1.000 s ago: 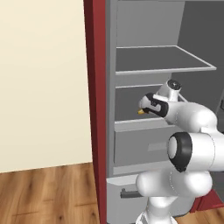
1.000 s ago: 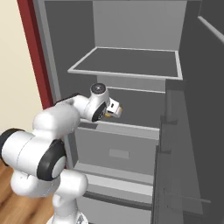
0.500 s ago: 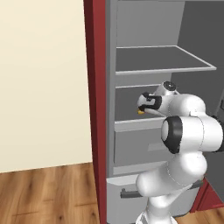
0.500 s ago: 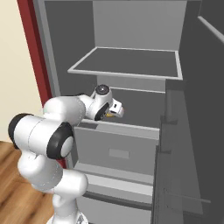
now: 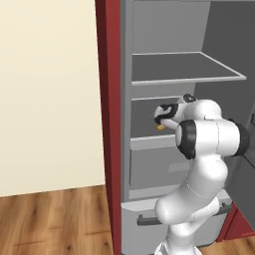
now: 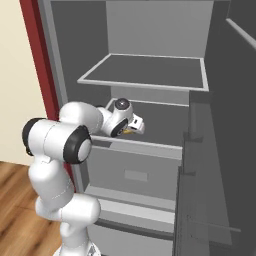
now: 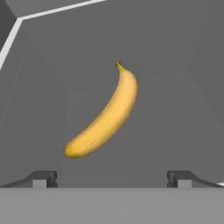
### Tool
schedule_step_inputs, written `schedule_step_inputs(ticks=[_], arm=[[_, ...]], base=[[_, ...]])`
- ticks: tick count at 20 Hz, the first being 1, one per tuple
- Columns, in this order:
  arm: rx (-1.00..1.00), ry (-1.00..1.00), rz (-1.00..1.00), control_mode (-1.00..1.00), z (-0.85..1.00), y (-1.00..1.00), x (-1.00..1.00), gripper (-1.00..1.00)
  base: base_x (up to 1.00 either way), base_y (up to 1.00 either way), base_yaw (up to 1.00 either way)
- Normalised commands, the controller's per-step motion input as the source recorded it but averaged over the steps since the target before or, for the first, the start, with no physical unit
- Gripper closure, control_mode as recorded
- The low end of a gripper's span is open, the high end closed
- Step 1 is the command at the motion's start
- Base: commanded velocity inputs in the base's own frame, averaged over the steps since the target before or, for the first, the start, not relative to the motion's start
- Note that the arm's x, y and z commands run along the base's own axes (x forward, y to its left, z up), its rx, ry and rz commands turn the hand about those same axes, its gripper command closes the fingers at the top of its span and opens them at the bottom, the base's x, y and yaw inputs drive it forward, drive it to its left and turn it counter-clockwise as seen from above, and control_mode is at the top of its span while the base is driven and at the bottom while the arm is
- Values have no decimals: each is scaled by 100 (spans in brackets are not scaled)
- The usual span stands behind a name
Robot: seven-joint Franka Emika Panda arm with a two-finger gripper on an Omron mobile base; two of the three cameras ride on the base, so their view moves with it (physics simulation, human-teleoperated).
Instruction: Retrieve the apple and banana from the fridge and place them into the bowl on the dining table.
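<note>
A: Where's the banana [image 7: 105, 114]?

B: In the fridge [image 5: 189, 64], lying on the grey floor of the compartment under the wide shelf [image 6: 145, 72]. From the hand view it is whole and unobstructed, a yellow crescent slanting from its stem at upper right to its blunt end at lower left.

A: And from the base views?

B: Mostly hidden. From the left only a small yellow sliver [image 5: 160, 127] shows under the wrist; from the right a faint yellow-brown bit [image 6: 130, 132] sits beneath the white hand, too small to make out its shape.

A: The tool?

B: Its two dark tips stand wide apart at the bottom of the hand view [image 7: 112, 178], with nothing between them. The banana lies beyond the tips, not touching either one. In the left base view the tool [image 5: 161, 119] is reached into that same compartment, its jaws blocked by the hand itself.

A: The door?

B: A dark grey door [image 6: 215, 165] stands open at the right, cut off by the frame. The arm's big elbow covers part of the drawer front [image 5: 154, 167].
</note>
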Motion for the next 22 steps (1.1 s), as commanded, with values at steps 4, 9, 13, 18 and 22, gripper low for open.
schedule_step_inputs(ticks=[4,9,13,18,22], arm=[[0,0,0,-100,-20,-1,39,-100],[0,0,0,-100,-22,0,42,-100],[0,0,0,-100,-29,0,39,-100],[0,0,0,-100,-28,0,34,-100],[0,0,0,-100,-45,0,17,100]], base=[[0,0,0],[0,0,0],[0,0,0],[0,0,0],[0,0,0]])
